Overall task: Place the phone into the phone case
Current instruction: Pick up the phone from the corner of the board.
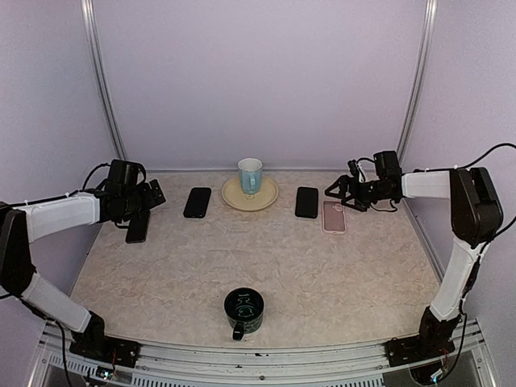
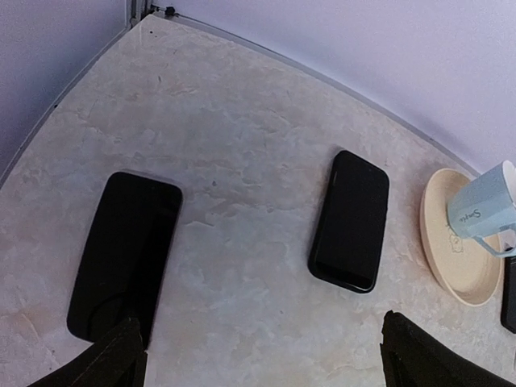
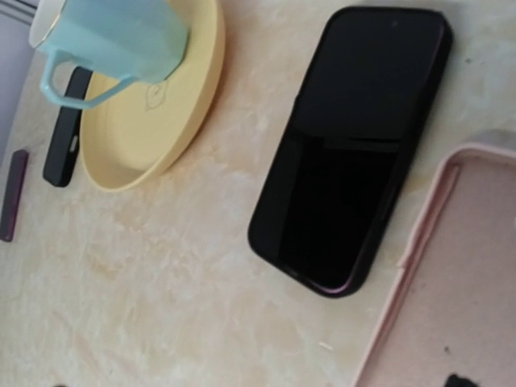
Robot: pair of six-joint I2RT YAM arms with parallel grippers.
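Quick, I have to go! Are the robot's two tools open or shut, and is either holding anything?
Left tool: open, holding nothing.
Right tool: open, holding nothing.

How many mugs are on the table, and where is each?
2. A light blue mug stands on the yellow plate at the back of the table; a dark green mug stands alone near the front edge. Nothing seems to hide another.
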